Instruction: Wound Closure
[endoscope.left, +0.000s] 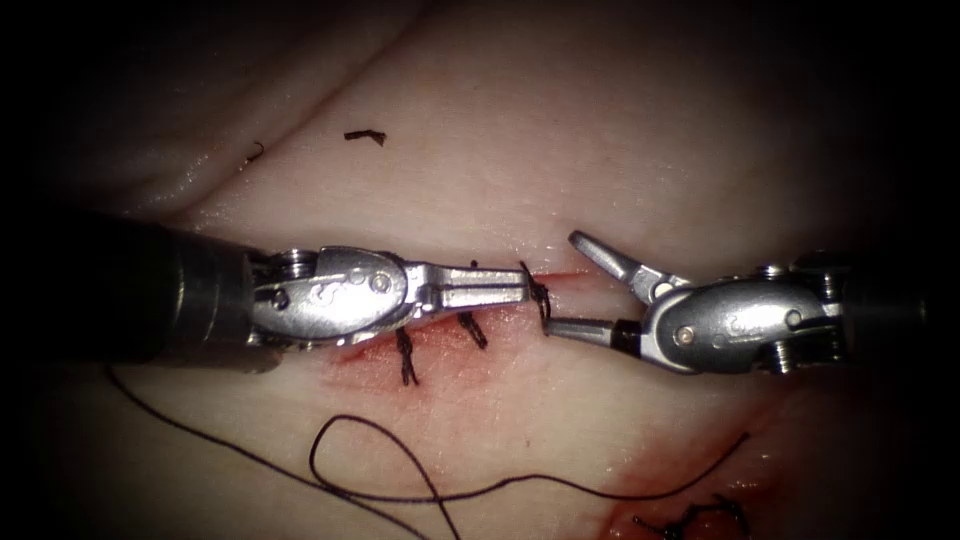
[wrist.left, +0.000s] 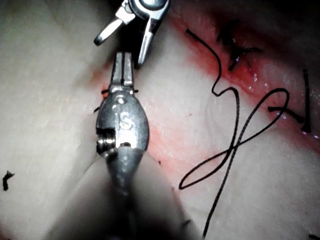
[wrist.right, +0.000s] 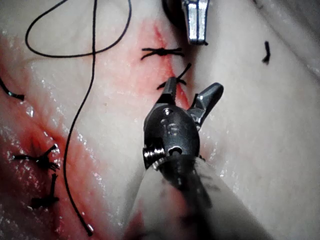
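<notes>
In the endoscope view we see the left tool (endoscope.left: 500, 288) lying across the cut (endoscope.left: 565, 277) from nine o'clock, its jaws closed together with the tip right at a dark knot (endoscope.left: 538, 295) of thread. Whether those jaws pinch the thread or merely touch it, we cannot tell. The right tool (endoscope.left: 565, 285) comes in from three o'clock with its jaws spread wide: one jaw points up toward eleven o'clock, the other lies low with its tip at the same knot. It holds nothing that we can make out.

We cannot pick out the needle. Two finished stitches (endoscope.left: 406, 357) cross the cut under the left tool, with red fluid (endoscope.left: 440, 365) around them. A long loose thread (endoscope.left: 400, 450) loops over the tissue (endoscope.left: 600, 150) toward six o'clock, and a cut end (endoscope.left: 364, 136) lies toward twelve o'clock.

The left wrist view shows the left tool (wrist.left: 122, 65) from behind, jaws together, tip just beside the open right tool (wrist.left: 125, 42), and the loose thread (wrist.left: 235, 145) curling beside a second stitched line (wrist.left: 237, 50). The right wrist view shows the right tool (wrist.right: 190, 97) spread open, one jaw meeting the knot (wrist.right: 172, 82), with a tied stitch (wrist.right: 161, 51) beyond it and the left tool (wrist.right: 196, 25) tip nearby.
</notes>
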